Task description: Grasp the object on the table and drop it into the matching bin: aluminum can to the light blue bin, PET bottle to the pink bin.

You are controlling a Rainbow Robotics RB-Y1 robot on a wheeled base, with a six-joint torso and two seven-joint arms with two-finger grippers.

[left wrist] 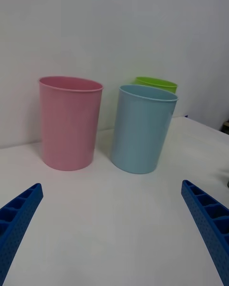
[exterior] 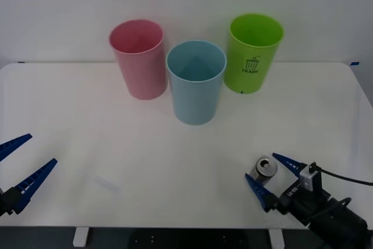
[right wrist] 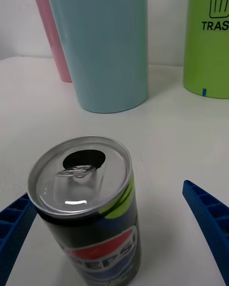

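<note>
Nearest to the camera, at the front edge of the table, sit the two grippers. This table is white, large and flat, and it carries everything else.

Three tall bins stand upright near the far edge. At the left is the pink bin, in the middle and a little nearer is the light blue bin, and at the right is the green bin (it has the word TRASH printed on its side). Pink and light blue are just beside each other; I cannot tell if they touch. In the left wrist view the pink bin and the light blue bin are in front, with the green bin partly hidden behind the blue one.

At the front right corner is the right gripper. Its blue fingers are spread wide, one on each side of the aluminum can, and they do not press on it. From the right wrist, the can stands upright on the table between the two fingers, well apart from the light blue bin. One finger is very close to the can's side; the other is clearly away.

Over the front left corner is the left gripper, also wide open and holding nothing.
</note>
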